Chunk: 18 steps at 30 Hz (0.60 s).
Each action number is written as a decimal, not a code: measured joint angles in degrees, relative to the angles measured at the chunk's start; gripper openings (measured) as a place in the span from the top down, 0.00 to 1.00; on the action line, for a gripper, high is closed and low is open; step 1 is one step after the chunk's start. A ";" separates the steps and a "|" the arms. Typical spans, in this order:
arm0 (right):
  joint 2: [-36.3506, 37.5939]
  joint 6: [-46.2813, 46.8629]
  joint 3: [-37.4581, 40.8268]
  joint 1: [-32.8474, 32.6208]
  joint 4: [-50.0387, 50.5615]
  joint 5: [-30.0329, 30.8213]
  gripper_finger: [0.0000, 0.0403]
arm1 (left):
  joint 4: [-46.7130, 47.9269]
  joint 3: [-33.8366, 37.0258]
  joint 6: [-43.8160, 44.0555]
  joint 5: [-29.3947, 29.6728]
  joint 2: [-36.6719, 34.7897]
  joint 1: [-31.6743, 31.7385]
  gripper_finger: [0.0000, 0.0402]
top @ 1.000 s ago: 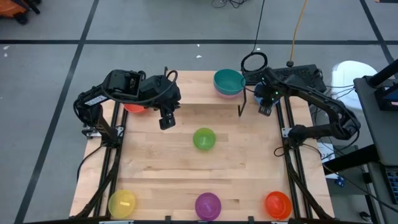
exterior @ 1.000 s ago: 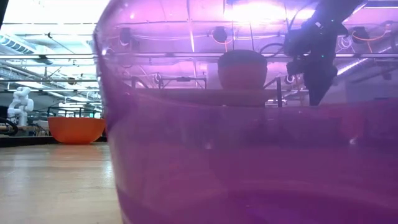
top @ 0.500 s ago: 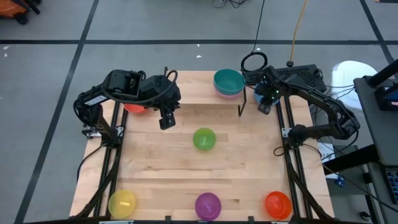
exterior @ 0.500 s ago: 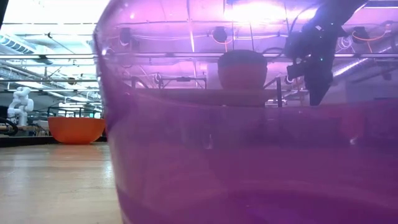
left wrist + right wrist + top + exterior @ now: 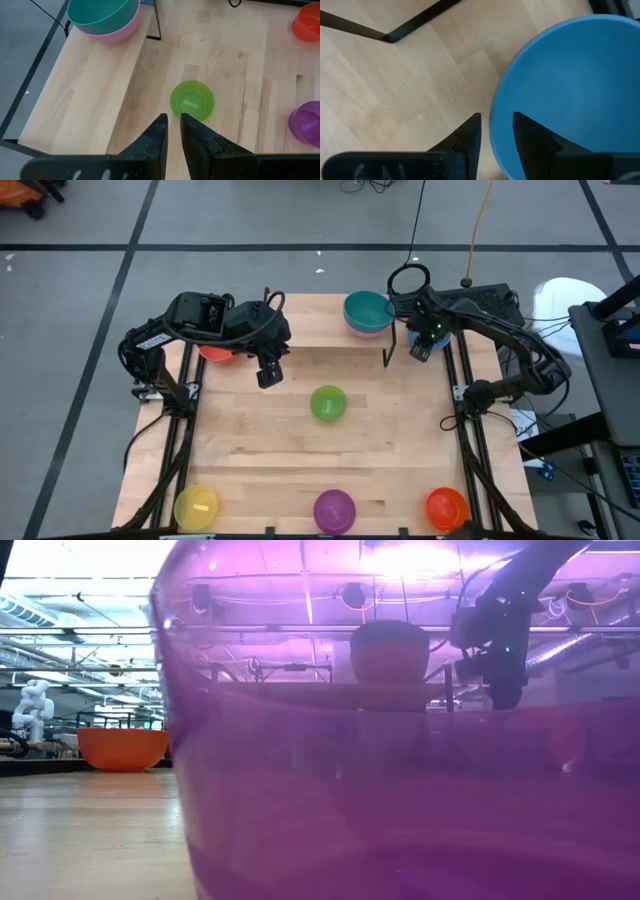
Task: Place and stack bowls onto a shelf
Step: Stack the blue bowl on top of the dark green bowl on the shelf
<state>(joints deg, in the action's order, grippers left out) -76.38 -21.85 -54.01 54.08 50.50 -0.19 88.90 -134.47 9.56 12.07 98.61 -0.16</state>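
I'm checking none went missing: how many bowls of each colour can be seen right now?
teal bowl: 1
pink bowl: 1 (under the teal one)
blue bowl: 1
red bowl: 1
green bowl: 1
yellow bowl: 1
purple bowl: 1
orange bowl: 1
Total: 8 bowls

I see the light-wood tabletop (image 5: 300, 450) resting on a grey floor (image 5: 80, 400) crossed by dark lines. Black cables (image 5: 410, 278) coil at its far edge, and a white object (image 5: 562, 295) sits beyond.
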 joint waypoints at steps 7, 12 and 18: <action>-2.06 -0.11 0.01 0.00 -0.68 0.02 0.74 | 0.00 0.00 -0.02 -0.01 0.00 0.02 0.86; -3.88 -0.26 -0.01 0.32 -2.32 0.00 0.74 | 0.00 0.00 -0.04 -0.01 0.00 0.02 0.86; -5.76 -2.03 -0.01 0.76 -3.10 0.04 0.74 | 0.00 0.00 -0.07 -0.02 0.00 0.02 0.86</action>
<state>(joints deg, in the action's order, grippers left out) -82.14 -23.88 -54.02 54.85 47.40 -0.14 88.90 -134.47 9.50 12.05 98.61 -0.14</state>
